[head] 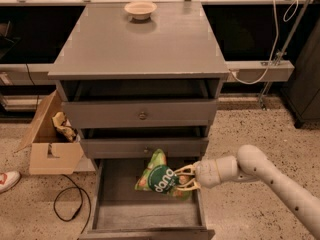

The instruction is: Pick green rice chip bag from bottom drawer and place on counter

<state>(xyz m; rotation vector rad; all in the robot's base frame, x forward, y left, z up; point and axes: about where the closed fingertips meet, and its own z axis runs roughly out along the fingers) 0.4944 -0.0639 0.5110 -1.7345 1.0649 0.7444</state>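
Observation:
The green rice chip bag [158,175] hangs in the air above the open bottom drawer [145,215], in front of the middle drawer's face. My gripper [186,178] reaches in from the right on its pale arm and is shut on the bag's right edge. The bag shows a dark-green round logo with white letters. The drawer's plank floor below it is bare. The counter [140,41] is the flat grey top of the cabinet, well above the bag.
A pale bowl [140,9] sits at the back of the counter. Two partly open drawers with round knobs [142,115] lie above the wide-open one. A cardboard box [50,140] with crumpled tan paper stands at the left on the terrazzo floor, beside a black cable [70,204].

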